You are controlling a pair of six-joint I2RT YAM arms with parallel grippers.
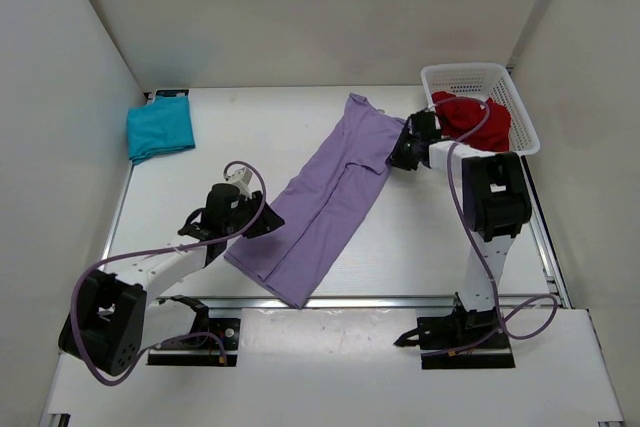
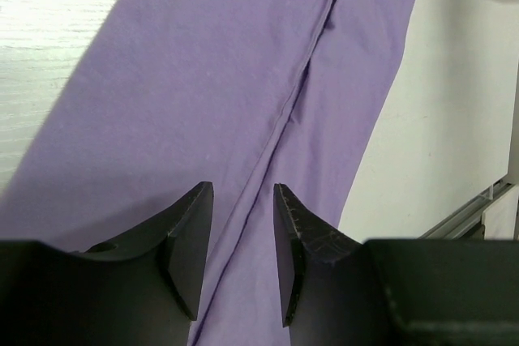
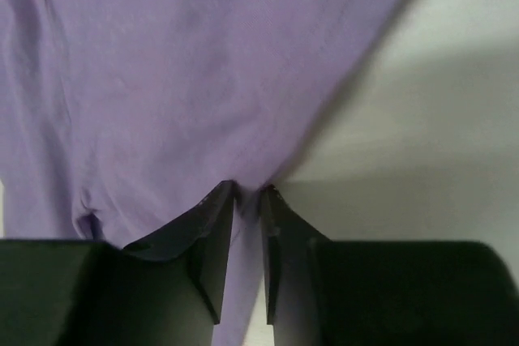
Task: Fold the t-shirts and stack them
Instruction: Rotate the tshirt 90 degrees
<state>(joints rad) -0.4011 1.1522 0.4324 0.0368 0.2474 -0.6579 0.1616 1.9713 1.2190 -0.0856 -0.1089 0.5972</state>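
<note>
Altogether three t-shirts (image 1: 330,187), one white basket (image 1: 470,69)

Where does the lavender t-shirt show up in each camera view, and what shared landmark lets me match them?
Top external: the lavender t-shirt lies diagonally across the middle of the table.
Left wrist: it fills most of the picture, top to bottom.
Right wrist: it fills the upper left and centre.
Shared landmark: bare white table along the shirt's right side in every view.
</note>
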